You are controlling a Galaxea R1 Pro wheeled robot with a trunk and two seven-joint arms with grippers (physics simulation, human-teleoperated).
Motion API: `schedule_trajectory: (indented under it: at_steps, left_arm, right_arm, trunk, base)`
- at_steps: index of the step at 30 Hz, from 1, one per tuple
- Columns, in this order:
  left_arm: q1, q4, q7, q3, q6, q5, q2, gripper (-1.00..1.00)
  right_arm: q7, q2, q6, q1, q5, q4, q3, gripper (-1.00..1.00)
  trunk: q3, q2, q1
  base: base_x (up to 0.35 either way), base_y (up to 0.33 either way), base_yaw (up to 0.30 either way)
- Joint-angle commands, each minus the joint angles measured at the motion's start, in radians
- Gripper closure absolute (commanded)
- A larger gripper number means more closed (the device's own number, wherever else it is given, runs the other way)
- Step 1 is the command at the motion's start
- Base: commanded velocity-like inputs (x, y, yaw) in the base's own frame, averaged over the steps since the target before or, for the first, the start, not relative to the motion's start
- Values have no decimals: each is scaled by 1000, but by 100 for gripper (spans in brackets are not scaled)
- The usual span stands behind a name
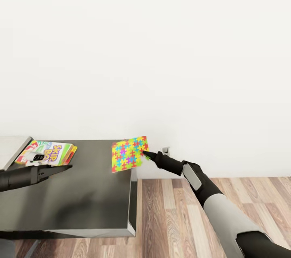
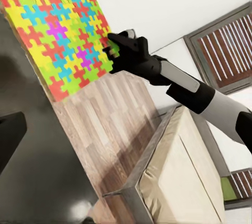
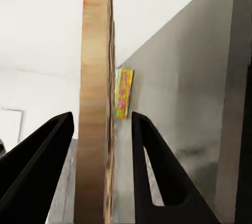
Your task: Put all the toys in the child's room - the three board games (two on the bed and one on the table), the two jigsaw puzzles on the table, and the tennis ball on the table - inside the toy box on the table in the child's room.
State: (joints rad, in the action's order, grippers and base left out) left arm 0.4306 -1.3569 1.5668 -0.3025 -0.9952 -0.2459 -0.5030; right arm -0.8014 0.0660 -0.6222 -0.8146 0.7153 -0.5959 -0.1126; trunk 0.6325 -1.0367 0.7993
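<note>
Jigsaw puzzle point(image 1: 129, 154), a thin rigid square of bright interlocking pieces with a plain brown edge, is in the air above the far right corner of the dark, smooth table point(image 1: 81, 197), reaching well past its edge. The right gripper point(image 1: 144, 154) straddles its edge, fingers apart with gaps either side. Likely risk: a shallow edge pinch lets the board pivot and drop to the floor; the left gripper point(image 1: 66, 166), its state indeterminable, hovers near the SKIP-BO box point(image 1: 46, 153).

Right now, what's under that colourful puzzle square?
The jigsaw puzzle is tilted in the air above the dark table's corner, one edge overhanging the wood floor. The right hand straddles that edge. The tabletop directly beneath it is hidden.
</note>
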Motion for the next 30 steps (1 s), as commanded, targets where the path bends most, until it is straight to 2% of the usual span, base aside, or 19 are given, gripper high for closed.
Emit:
schedule_trajectory:
  at_steps: [1,2,4,7,9,12,17,23,30]
  left_arm:
    - [0,0,4,1,-11,1,0,-100]
    - [0,-1,4,1,-17,1,0,-100]
    - [0,-1,4,2,-24,1,0,-100]
    - [0,-4,4,4,-39,0,1,-100]
    - [0,-14,4,13,-46,0,1,-100]
    - [-1,-37,4,45,-50,0,3,-100]
    - [-2,-45,4,98,-51,1,4,-100]
    - [-3,-46,4,112,-51,2,6,-100]
    - [-3,-46,4,111,-51,1,4,-100]
  right_arm:
    - [-23,-8,-5,-1,2,0,6,100]
    - [-105,-34,-6,-1,2,-1,30,100]
    - [-177,-60,-6,6,3,-1,46,100]
    - [-255,-86,-5,34,3,-1,59,100]
    - [-276,-94,-6,49,3,0,67,100]
    - [-293,-109,-6,64,3,0,92,100]
    - [-298,-114,-3,70,1,1,108,100]
    - [-301,-116,2,71,1,2,111,100]
    - [-297,-118,10,71,0,2,112,100]
  trunk:
    - [-2,7,-4]
    - [-5,14,-8]
    - [-12,28,-16]
    - [-21,49,-27]
    - [-27,63,-35]
    - [-37,84,-46]
    - [-52,119,-66]
    - [-71,161,-89]
    - [-93,210,-115]
  base:
    - [-175,0,0]
    - [-94,0,0]
    - [-61,0,0]
    - [-26,0,0]
    - [-10,0,0]
    - [-4,0,0]
    - [-1,0,0]
    - [0,0,0]
    - [0,0,0]
